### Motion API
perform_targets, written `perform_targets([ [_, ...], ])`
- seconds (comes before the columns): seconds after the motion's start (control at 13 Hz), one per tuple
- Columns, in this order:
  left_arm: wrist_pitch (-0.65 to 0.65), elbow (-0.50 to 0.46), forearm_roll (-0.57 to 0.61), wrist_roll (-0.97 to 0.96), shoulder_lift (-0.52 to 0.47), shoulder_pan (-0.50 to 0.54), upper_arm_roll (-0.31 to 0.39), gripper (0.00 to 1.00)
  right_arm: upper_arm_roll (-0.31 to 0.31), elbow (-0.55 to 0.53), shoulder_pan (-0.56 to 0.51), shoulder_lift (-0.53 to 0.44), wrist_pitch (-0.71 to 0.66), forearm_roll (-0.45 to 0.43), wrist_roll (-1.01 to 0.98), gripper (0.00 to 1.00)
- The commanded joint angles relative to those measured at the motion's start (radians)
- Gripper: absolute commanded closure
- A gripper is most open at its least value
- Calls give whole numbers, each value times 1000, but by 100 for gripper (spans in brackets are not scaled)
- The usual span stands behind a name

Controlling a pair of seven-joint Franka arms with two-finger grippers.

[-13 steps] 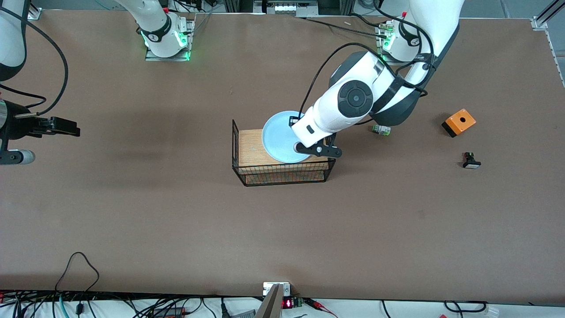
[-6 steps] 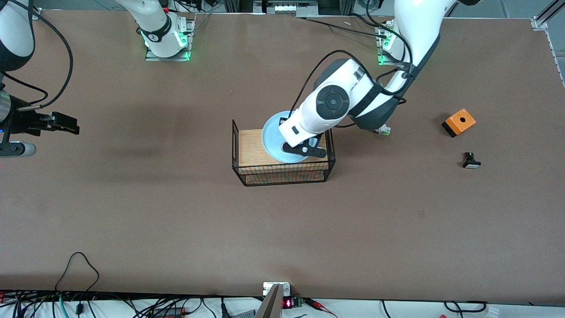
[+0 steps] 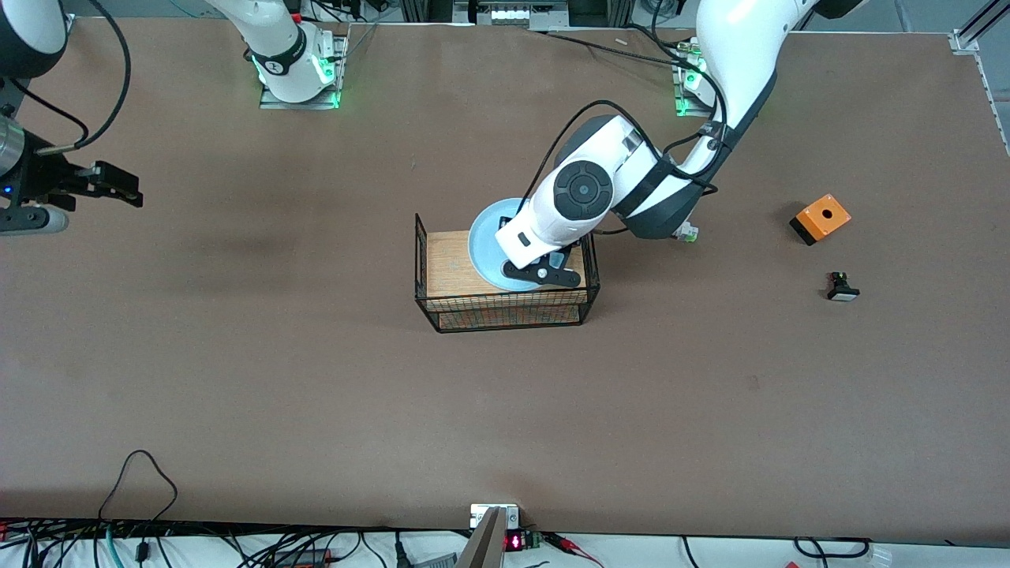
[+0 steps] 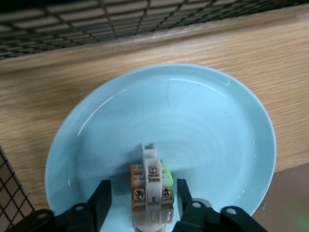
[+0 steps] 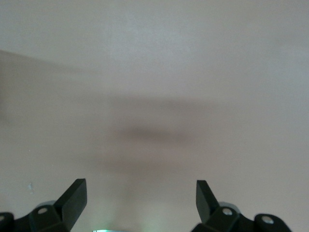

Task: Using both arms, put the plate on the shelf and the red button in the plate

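The light-blue plate [image 3: 488, 243] lies on a wooden board in a black wire basket [image 3: 505, 312] at mid-table. In the left wrist view the plate [image 4: 207, 125] fills much of the frame. A small white switch body with orange and green sides, the red button [image 4: 150, 193], stands on the plate; its cap is hidden. My left gripper [image 4: 142, 184] straddles it, open, with a gap at each finger. In the front view the left gripper [image 3: 544, 274] is low over the plate. My right gripper [image 3: 118, 189] waits open and empty over bare table at the right arm's end.
A white piece with a green cap [image 3: 685, 233] lies beside the basket, partly under the left arm. An orange box [image 3: 821, 218] and a black-bodied button [image 3: 842, 287] lie toward the left arm's end. The basket's mesh wall [image 4: 96, 19] rises close by the plate.
The left gripper has come down lower over the plate. The right gripper has drifted toward the arms' side of the table.
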Motion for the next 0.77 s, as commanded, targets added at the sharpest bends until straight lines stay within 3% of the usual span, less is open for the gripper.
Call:
perform_targets([
  [0.0, -17, 71, 24, -12, -5, -8, 0, 0, 58, -158, -37, -128, 48, -24, -13, 0],
  [0.15, -34, 105, 18, -15, -34, 5, -1, 0, 61, -201, -59, -150, 51, -23, -10, 0],
  [0.31, -84, 105, 24, -15, -105, 41, 2, 0, 62, -174, -65, -132, 57, -23, -13, 0],
  [0.69, -241, 113, 13, -3, -222, 265, -15, 0, 64, 53, -25, 3, -56, -29, -7, 0],
])
